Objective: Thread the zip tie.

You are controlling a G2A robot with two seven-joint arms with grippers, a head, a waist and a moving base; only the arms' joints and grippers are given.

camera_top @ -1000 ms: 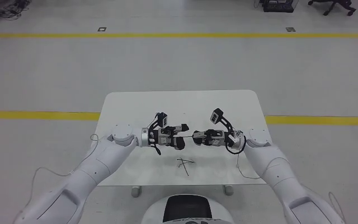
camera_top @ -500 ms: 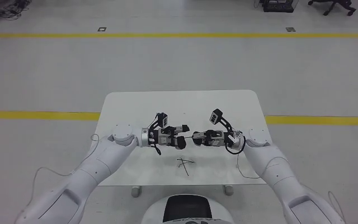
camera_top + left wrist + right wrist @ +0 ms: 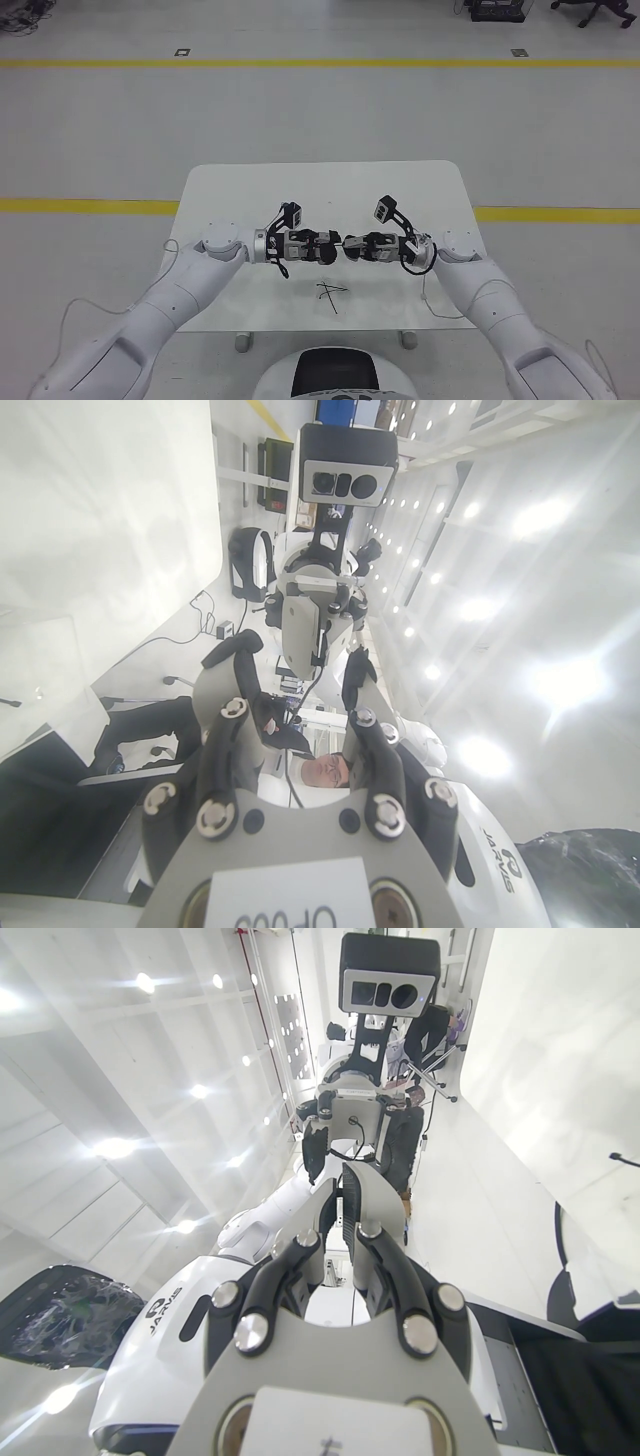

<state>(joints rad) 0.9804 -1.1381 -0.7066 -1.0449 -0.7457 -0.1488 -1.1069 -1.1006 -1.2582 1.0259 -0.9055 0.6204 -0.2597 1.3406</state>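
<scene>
Your counter (image 3: 215, 185) lies under the work, not at it. Both arms meet in the air above its middle, so whatever slips from a grip will fall.

The left gripper (image 3: 298, 655) and the right gripper (image 3: 339, 1188) face each other almost nose to nose. That closeness is your biggest hazard, since a small push forward from either arm could knock the fingers together and jolt the grip loose.

The left jaws are about half open and hold nothing. The right jaws are pressed nearly together, and I judge that they pinch the zip tie (image 3: 338, 243). From above it is a thin dark line bridging the narrow gap between the two grippers. Which end is the head and which the tail is too small to tell.

If you close the left jaws while they are off the strap's line, they will likely bend it sideways rather than catch it. The strap looks thin and springy, and with one narrow pinch holding it, it could swivel or slide under that push. The free end would then point away from the slot.

Some crossed dark strips (image 3: 331, 291) lie on the counter just beneath the grippers. A dropped tie would probably land among them and be hard to single out, so line the grippers up before you close.
</scene>
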